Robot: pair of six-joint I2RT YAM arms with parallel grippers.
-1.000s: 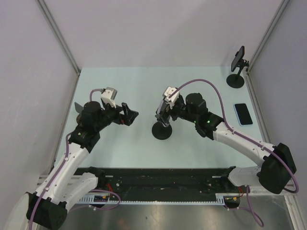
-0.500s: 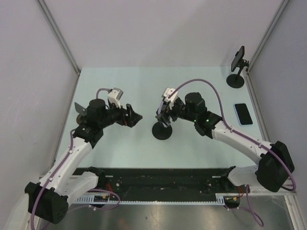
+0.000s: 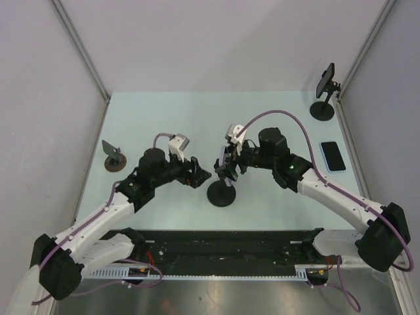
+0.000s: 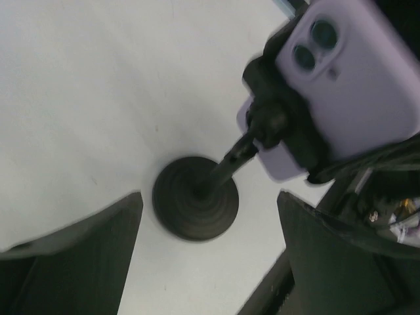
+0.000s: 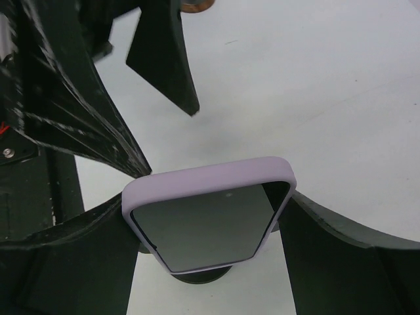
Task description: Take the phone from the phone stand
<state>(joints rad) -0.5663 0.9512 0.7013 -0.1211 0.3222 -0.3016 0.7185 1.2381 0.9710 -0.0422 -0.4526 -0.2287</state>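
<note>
Top external view has both arms stretched toward the middle of the pale table (image 3: 164,118), their grippers nearly nose to nose above a black stand (image 3: 222,195). The right gripper (image 3: 227,165) hangs over the stand's round foot. The left gripper (image 3: 199,172) points in from the left, just beside it and apart from the stand.

From the right wrist, the phone (image 5: 207,223) shows in a lilac case, its dark screen facing the camera, seated on the stand. The right fingers (image 5: 341,262) stand one on each side of it, each up against an edge of the case, pinching the phone between them. The left arm's black fingers show at the top left of that view.

From the left wrist I see the back of the phone with its two lenses. The stand's clamp (image 4: 275,121) grips the phone's middle, and a stem slants down to the base (image 4: 195,207). The left fingers (image 4: 72,256) are spread wide and hold nothing; the base shows in the gap between them.

In the far right corner a far stand (image 3: 321,110) holds a dark phone (image 3: 326,80) upright. A blue phone (image 3: 333,155) lies flat near the table's right edge. Over at the left sits a small brown disc (image 3: 115,162) with a grey plate on it.
</note>
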